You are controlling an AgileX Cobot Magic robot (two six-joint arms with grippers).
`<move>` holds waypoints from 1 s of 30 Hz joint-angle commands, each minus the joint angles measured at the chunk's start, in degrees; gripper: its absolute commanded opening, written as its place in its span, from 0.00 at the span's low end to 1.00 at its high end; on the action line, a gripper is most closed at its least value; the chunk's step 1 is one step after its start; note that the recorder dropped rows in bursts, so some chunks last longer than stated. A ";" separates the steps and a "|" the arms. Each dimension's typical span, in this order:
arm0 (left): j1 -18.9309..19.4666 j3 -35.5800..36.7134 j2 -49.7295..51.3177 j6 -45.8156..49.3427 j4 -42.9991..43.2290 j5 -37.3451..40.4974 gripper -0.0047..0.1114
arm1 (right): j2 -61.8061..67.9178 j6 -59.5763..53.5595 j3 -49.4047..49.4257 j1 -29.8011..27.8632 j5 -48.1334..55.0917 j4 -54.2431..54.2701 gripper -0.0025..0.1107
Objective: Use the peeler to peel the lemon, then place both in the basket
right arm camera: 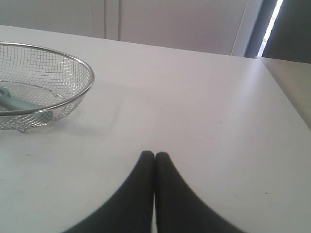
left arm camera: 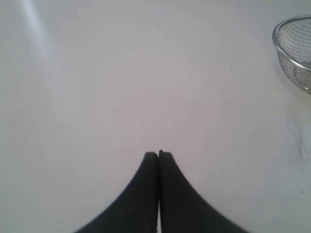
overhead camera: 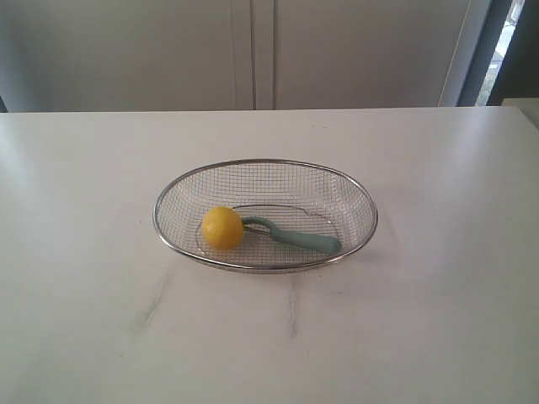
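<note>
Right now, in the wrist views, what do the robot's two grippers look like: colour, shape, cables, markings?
The left gripper and right gripper look alike: each has two matte black fingers, broad at the base, curving to narrow blunt tips. No cables or markings show; the arms are out of view.

It looks like a home kitchen. A broad white counter (overhead camera: 438, 320) runs up to pale, flat cabinet doors (overhead camera: 160, 50) with narrow seams. Daylight comes through a window (overhead camera: 509, 38) at the back right. A wire basket (overhead camera: 263, 161) holds a lemon (overhead camera: 222, 227) and a peeler (overhead camera: 296, 239).
</note>
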 commanded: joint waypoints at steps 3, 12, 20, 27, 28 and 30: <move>0.06 0.29 -0.21 -0.03 -0.48 -0.26 0.04 | -0.34 0.24 0.16 0.25 -0.37 0.07 0.02; 0.06 0.29 -0.21 -0.03 -0.48 -0.13 0.04 | -0.34 0.24 0.16 0.25 -0.37 0.07 0.02; 0.06 0.29 -0.21 -0.03 -0.48 -1.12 0.04 | -0.34 0.24 0.16 0.25 -0.37 0.07 0.02; 0.06 0.29 -0.21 -0.03 -0.48 -1.12 0.04 | -0.34 0.24 0.16 0.25 -0.37 0.07 0.02; 0.06 0.29 -0.21 -0.03 -0.48 -1.12 0.04 | -0.34 0.24 0.16 0.25 -0.37 0.07 0.02; 0.06 0.29 -0.21 -0.03 -0.48 -1.12 0.04 | -0.34 0.24 0.16 0.25 -0.37 0.07 0.02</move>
